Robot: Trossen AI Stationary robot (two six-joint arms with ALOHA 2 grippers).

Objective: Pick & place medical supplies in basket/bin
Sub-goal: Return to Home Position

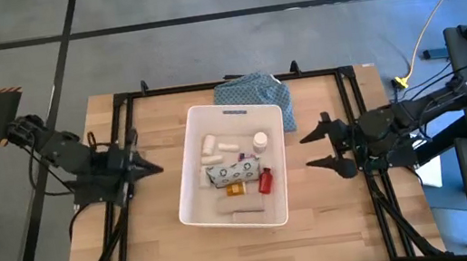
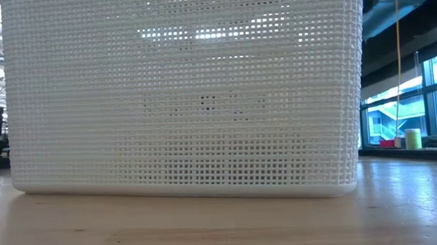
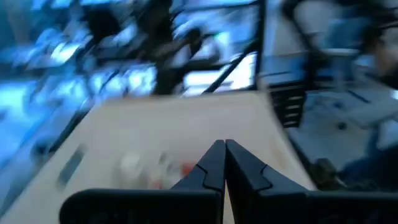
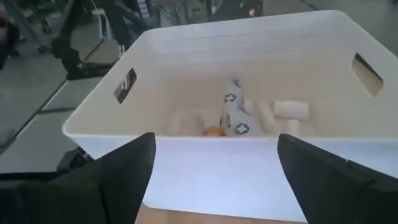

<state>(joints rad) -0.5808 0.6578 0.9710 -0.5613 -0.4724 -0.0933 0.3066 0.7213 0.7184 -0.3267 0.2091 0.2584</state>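
The white tub [image 1: 194, 186] stands on the table's middle, and its perforated wall [image 2: 180, 94] fills the low view. Inside lie white bottles and rolls [image 1: 222, 144], a grey patterned pouch [image 1: 226, 174], an orange item [image 1: 235, 187] and a red bottle [image 1: 265, 181]; the pouch [image 4: 235, 112] and white rolls [image 4: 289, 109] also show in the right wrist view. My left gripper [image 1: 158, 167] is shut, left of the tub, its fingertips [image 3: 224, 149] together. My right gripper [image 1: 311, 149] is open, right of the tub, its fingers [image 4: 124, 165] wide apart. Neither touches anything.
A blue-green patterned cloth [image 1: 254, 91] lies against the tub's far end. Black frame rails [image 1: 123, 128] run along the table's left, right and far sides. Bare wood [image 1: 232, 250] lies near the table's front edge.
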